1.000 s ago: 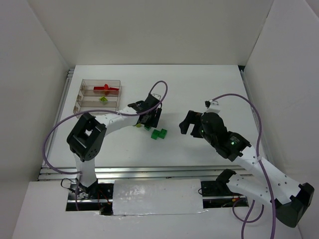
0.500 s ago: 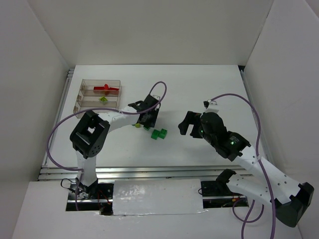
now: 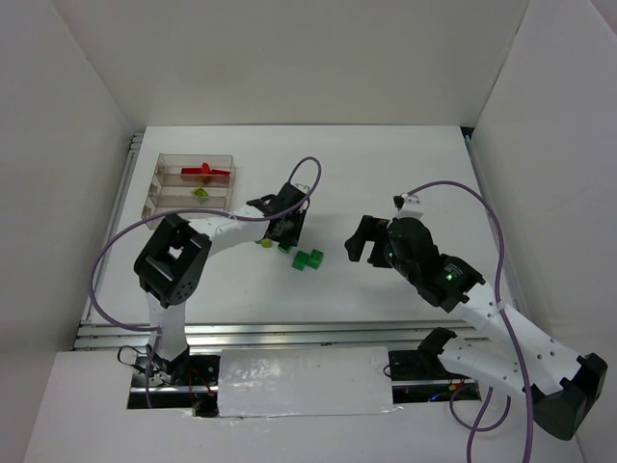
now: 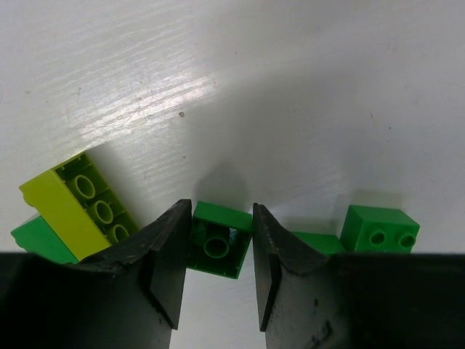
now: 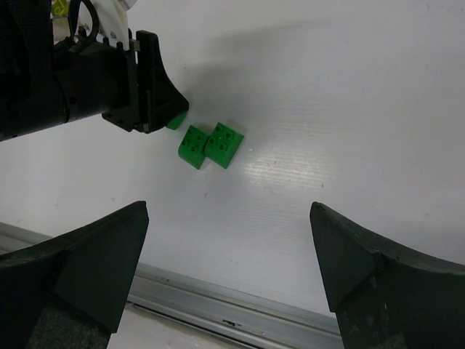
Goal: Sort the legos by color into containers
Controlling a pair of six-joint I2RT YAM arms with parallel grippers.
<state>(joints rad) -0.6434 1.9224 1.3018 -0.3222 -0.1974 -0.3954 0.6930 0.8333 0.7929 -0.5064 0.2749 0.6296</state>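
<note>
Your left gripper point(image 4: 219, 224) pinches a small dark green plastic brick point(image 4: 216, 249) on the white table point(image 3: 386, 174); your right gripper point(image 5: 229, 218) gapes empty. The clear three-compartment tray point(image 3: 188, 210) holds red bricks point(image 3: 204, 171) and, seemingly, a yellow-green brick point(image 3: 200, 193); loose green bricks point(image 3: 308, 259) are left to sort.

- Top view, centre: the left gripper point(image 3: 280, 242) hides most of the green brick point(image 4: 216, 241) it clamps.
- Left wrist view, lower left: a second green brick point(image 4: 36, 240) sits mostly behind the yellow-green brick point(image 4: 73, 211).
- Right wrist view: the right gripper point(image 5: 227, 211) fingers are cut off at the bottom edge.
- Top view, upper left: the pieces in the tray point(image 3: 154, 188) are too small to tell their shapes.
</note>
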